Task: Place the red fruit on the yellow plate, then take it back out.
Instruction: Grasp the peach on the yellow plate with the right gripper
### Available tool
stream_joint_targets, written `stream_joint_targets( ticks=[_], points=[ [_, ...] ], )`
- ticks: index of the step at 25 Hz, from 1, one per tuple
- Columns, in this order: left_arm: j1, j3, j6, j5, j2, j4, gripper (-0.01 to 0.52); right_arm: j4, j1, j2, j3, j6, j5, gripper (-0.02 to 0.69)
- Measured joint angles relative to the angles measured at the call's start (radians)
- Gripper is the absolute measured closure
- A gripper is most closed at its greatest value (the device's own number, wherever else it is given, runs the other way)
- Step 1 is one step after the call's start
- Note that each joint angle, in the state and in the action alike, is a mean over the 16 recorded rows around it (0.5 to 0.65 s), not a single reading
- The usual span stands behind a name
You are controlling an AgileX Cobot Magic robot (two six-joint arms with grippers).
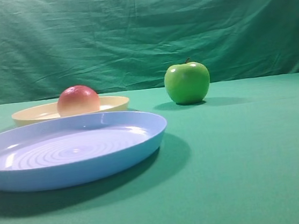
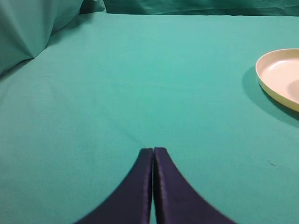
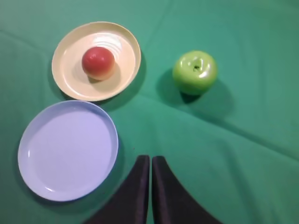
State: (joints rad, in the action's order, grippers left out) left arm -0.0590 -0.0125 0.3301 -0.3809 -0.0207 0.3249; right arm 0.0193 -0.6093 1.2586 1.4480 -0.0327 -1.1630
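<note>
Right wrist view looks down on the red fruit [image 3: 98, 62] sitting inside the yellow plate [image 3: 65, 74], about at the plate's middle and clear of its rim. It looks smooth, round and glossy, so it is probably rigid, fairly light and inclined to slip or roll; the safest hold would be across its widest middle, with fingers coming down on opposite sides. Nothing else lies in that plate. Just beside the yellow plate, on the near side, is the blue plate [image 3: 32, 163], holding nothing. The green apple [image 3: 195, 72] stands on the cloth to the right of the yellow plate, well apart from it. Both the right gripper [image 3: 150, 158] and the left gripper [image 2: 153, 150] have their fingers pressed together on nothing, away from the yellow plate, so the first half looks done and lifting out remains
</note>
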Motion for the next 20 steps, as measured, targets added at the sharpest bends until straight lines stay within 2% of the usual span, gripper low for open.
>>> stream_joint_targets(
  ticks=[8,13,20],
  points=[
    [0.000,0.000,0.000,0.000,0.000,0.000,0.514,-0.126,0.016,-0.306,-0.290,-0.129,0.078,0.665],
    [0.000,0.000,0.000,0.000,0.000,0.000,0.514,-0.198,0.097,-0.505,-0.498,-0.202,0.237,0.665],
    [0.000,0.000,0.000,0.000,0.000,0.000,0.514,-0.245,0.292,-0.768,-0.812,-0.254,0.510,0.665]
  ],
)
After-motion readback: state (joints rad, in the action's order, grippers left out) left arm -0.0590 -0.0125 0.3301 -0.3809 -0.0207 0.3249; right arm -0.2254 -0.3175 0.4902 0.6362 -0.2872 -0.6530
